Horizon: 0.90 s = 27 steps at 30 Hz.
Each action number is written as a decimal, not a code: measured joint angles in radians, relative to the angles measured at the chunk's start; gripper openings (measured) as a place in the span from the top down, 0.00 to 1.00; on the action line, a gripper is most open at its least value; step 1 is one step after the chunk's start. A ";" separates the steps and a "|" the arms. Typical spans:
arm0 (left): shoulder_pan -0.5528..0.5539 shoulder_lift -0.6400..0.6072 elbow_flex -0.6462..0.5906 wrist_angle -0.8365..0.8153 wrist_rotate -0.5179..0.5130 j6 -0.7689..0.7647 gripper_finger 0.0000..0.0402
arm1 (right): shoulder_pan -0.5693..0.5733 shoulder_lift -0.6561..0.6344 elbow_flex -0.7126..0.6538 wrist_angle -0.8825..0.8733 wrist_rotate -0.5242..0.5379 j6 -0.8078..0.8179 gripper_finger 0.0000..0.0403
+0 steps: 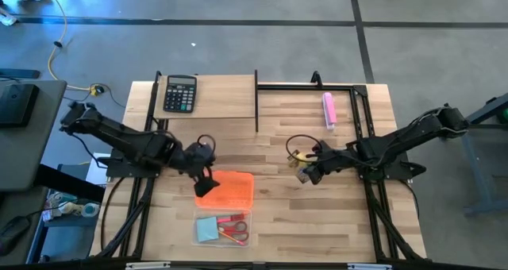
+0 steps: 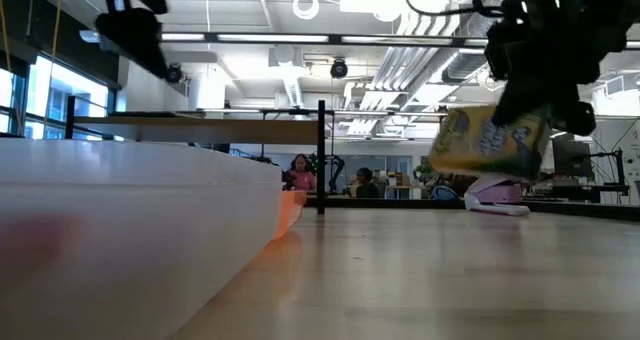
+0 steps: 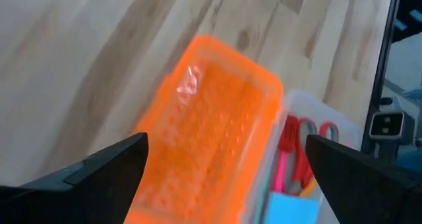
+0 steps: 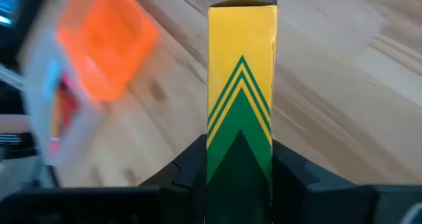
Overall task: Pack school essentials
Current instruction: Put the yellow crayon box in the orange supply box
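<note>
My right gripper (image 1: pixel 304 173) is shut on a small yellow-green box (image 4: pixel 241 85), which hangs above the middle of the table (image 2: pixel 489 140). Over the orange lid (image 1: pixel 230 189) of a clear case (image 1: pixel 222 229) stands my left gripper (image 1: pixel 206 181), open and touching nothing. In the left wrist view its fingers stand wide on either side of the lid (image 3: pixel 211 132). The lid lies flat on the table against the case's far side. Inside the case lie red-handled scissors (image 1: pixel 234 229) and a light-blue notepad (image 1: pixel 207 229). My right gripper pinches the box between its two fingers (image 4: pixel 290 168), one on each wide face, at the end nearest the wrist (image 4: pixel 241 174). The fingers slant down from the table's right side and lie along the box. The box is tilted and lifted clear of the table.
A black calculator (image 1: pixel 180 93) lies at the far left and a pink oblong bar (image 1: pixel 329 109) at the far right. A black frame (image 1: pixel 256 99) runs along the far part of the table. Bare wood lies between the case and my right gripper.
</note>
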 joint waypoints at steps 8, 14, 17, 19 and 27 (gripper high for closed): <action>-0.173 0.000 0.000 -0.052 -0.032 -0.214 0.01 | 0.000 0.000 0.000 0.222 0.021 -0.041 0.74; -0.293 0.000 0.000 -0.060 -0.098 -0.366 0.01 | 0.000 0.000 0.000 0.369 0.021 -0.074 0.74; -0.348 0.001 0.000 -0.072 -0.112 -0.434 0.01 | 0.000 0.000 0.000 0.422 0.021 -0.076 0.74; -0.381 0.006 0.000 -0.091 -0.115 -0.482 0.01 | 0.000 0.000 0.000 0.464 0.021 -0.076 0.74; -0.499 0.083 0.000 -0.181 -0.110 -0.681 0.01 | 0.000 0.000 0.000 0.617 0.058 -0.109 0.74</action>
